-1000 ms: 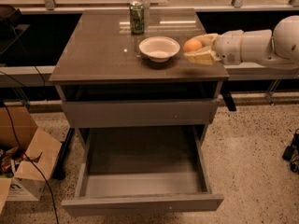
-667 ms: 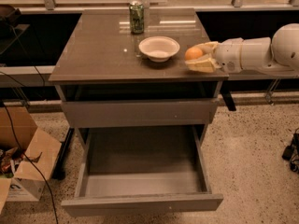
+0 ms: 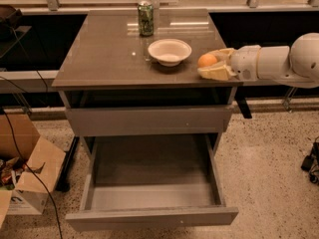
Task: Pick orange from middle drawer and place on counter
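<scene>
The orange (image 3: 207, 60) sits between the cream fingers of my gripper (image 3: 213, 63), low over the right front edge of the counter (image 3: 109, 54); I cannot tell whether it touches the surface. The gripper is opening around the orange, and its white arm reaches in from the right. The middle drawer (image 3: 149, 217) is pulled fully out below, with a bare grey floor.
A white bowl (image 3: 169, 51) stands just left of the orange, and a green can (image 3: 145, 19) stands at the back of the counter. A shut grey drawer front (image 3: 149, 119) sits above the open one. A cardboard box (image 3: 30, 178) and cables lie on the floor at left.
The gripper has come down with the orange, from a little above the counter to just over its right front edge.
</scene>
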You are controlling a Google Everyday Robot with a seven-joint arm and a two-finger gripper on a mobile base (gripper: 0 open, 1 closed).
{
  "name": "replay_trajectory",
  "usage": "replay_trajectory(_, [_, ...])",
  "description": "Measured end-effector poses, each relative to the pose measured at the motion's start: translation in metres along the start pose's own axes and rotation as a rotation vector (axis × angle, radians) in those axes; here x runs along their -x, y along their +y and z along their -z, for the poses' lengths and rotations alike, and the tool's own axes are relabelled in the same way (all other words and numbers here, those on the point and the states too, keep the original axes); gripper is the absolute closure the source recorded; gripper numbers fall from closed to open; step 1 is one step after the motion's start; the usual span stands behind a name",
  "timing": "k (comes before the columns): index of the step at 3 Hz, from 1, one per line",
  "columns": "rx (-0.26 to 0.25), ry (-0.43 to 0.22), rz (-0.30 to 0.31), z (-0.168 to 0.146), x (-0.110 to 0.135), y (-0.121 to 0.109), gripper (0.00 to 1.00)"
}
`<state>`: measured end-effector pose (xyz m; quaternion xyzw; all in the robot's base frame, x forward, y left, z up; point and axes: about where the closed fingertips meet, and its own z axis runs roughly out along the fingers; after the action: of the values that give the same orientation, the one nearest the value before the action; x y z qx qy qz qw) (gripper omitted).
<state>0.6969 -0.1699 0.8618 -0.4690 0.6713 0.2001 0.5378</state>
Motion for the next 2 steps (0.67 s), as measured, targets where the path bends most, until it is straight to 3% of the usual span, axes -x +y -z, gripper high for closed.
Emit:
replay_trajectory(1, [-0.01,-0.031,-0.017,-0.0011,0.0047,-0.0071,0.14])
replay_trajectory(2, [0.012,-0.047,-0.039,-0.0099,0.0052,-0.016,0.0])
